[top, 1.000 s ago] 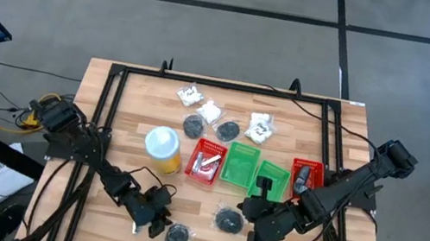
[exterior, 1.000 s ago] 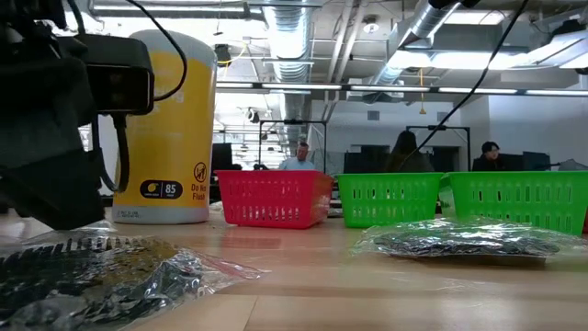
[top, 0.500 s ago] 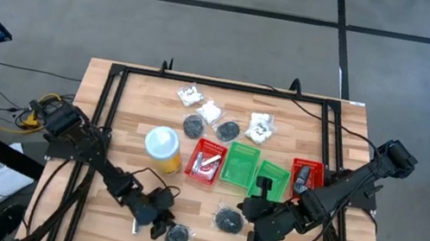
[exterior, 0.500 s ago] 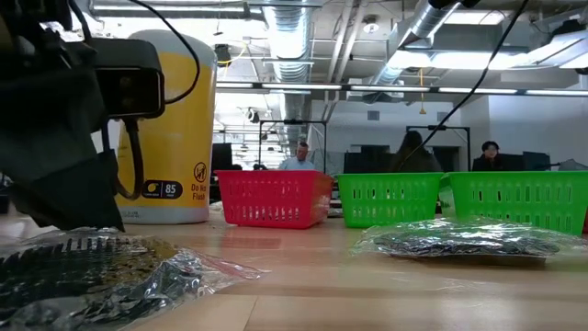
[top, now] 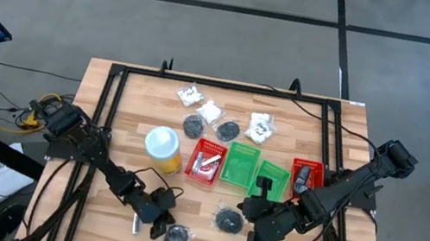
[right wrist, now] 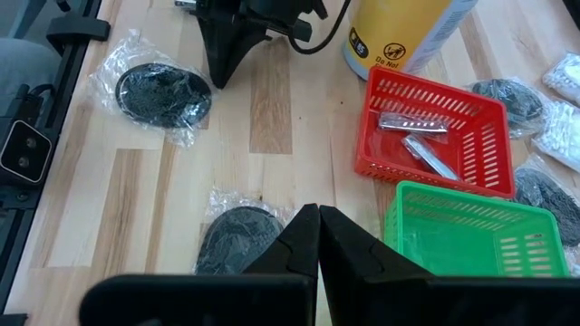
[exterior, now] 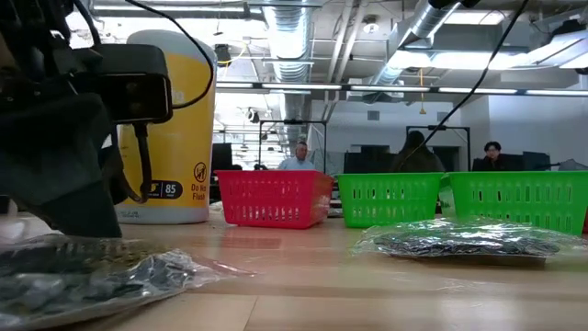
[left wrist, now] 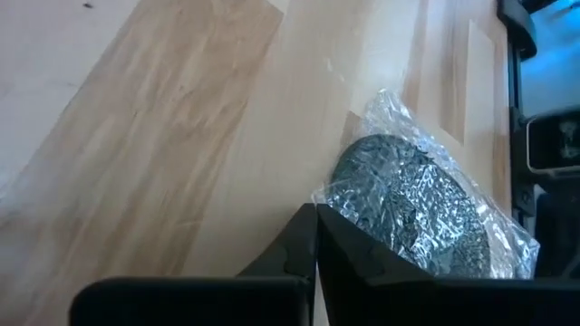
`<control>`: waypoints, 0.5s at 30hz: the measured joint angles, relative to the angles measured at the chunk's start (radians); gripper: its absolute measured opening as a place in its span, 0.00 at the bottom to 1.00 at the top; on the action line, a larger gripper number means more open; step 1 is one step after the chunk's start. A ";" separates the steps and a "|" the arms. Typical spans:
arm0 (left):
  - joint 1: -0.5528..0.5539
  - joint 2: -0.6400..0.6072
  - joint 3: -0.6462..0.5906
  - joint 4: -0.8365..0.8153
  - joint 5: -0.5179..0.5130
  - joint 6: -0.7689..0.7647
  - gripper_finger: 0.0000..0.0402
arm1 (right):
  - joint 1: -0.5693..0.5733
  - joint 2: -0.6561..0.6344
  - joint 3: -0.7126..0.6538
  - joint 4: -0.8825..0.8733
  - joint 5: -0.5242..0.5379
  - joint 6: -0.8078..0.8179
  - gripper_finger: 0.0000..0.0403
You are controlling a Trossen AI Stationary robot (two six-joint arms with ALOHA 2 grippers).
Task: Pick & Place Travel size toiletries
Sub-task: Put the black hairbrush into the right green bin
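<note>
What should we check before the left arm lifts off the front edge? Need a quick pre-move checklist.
1. Left gripper shut: ok. In the left wrist view its fingers meet at the wrapper edge.
2. Wrapped grey disc actually pinched: cannot tell. The fingertips sit at the plastic's edge, the disc itself beside them.
3. Right gripper out of the way: ok. It is shut and empty, above the second disc.
4. Yellow wipes canister clear of the lift path: ok, it stands farther back.
5. Drop target open: ok. The red bin holds silvery tubes, the green bin looks empty.
</note>
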 joint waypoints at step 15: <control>0.020 -0.136 0.080 -0.005 -0.058 0.266 0.00 | 0.000 0.000 0.000 0.000 0.000 0.000 0.00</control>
